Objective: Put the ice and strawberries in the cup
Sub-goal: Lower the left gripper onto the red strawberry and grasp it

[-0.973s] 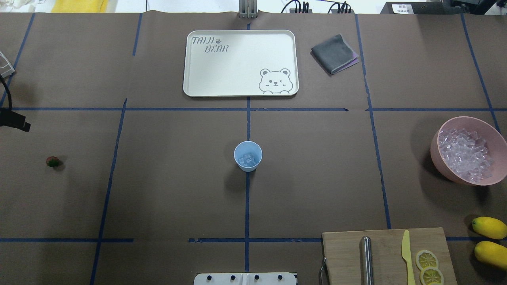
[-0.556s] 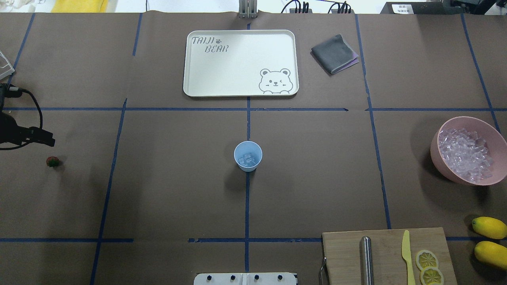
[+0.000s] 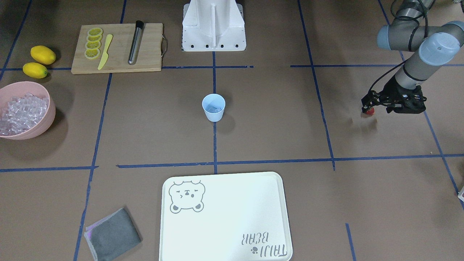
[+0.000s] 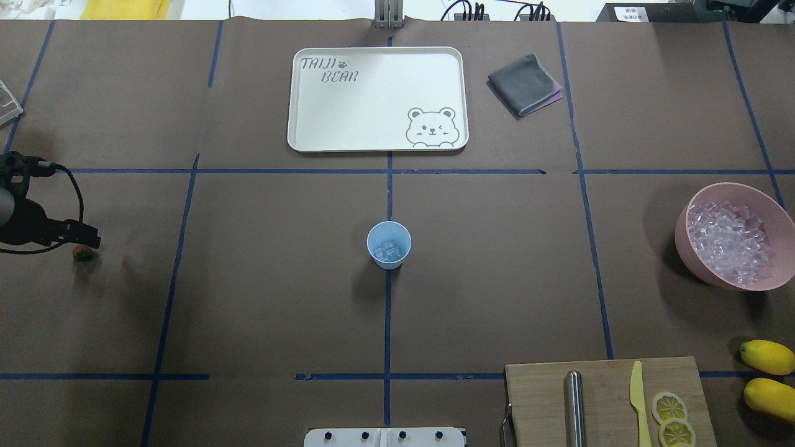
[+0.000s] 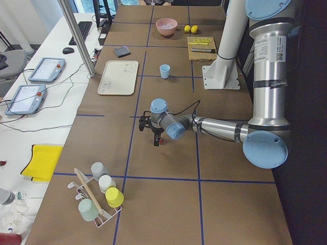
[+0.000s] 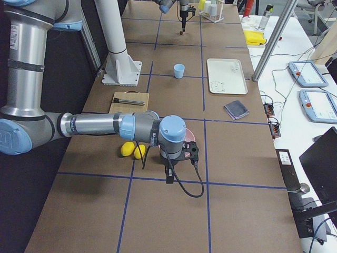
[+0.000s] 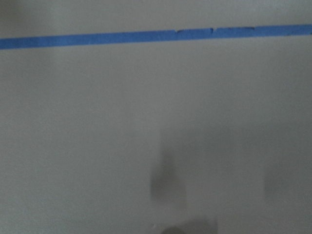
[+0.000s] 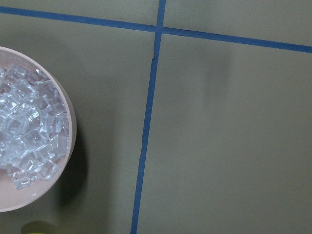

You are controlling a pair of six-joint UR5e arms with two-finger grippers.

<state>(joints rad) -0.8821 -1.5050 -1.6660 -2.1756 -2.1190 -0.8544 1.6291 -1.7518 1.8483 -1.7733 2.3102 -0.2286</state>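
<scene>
The pale blue cup (image 4: 389, 245) stands upright at the table's middle with a few clear ice cubes (image 4: 387, 249) in it. More ice (image 4: 730, 242) fills the pink bowl (image 4: 683, 239) at the right edge. The small red strawberry (image 4: 82, 252) lies on the table at the far left. My left gripper (image 4: 92, 238) hangs just above it, jaws apart and empty; the front-facing view shows the gripper (image 3: 367, 105) right over the strawberry (image 3: 369, 111). My right gripper (image 6: 169, 178) shows only in the exterior right view, beside the bowl; it is open.
A white bear tray (image 4: 298, 99) and a folded grey cloth (image 4: 523, 84) lie at the far side. A wooden board (image 4: 540, 397) holds a metal rod (image 4: 574, 406), a yellow knife (image 4: 639, 403) and lemon slices (image 4: 669, 408). Two lemons (image 4: 767, 357) lie beside it.
My left arm has come in from the table's left edge and moved down toward the strawberry, ending just over it. The cup, bowl and strawberry have not moved.
</scene>
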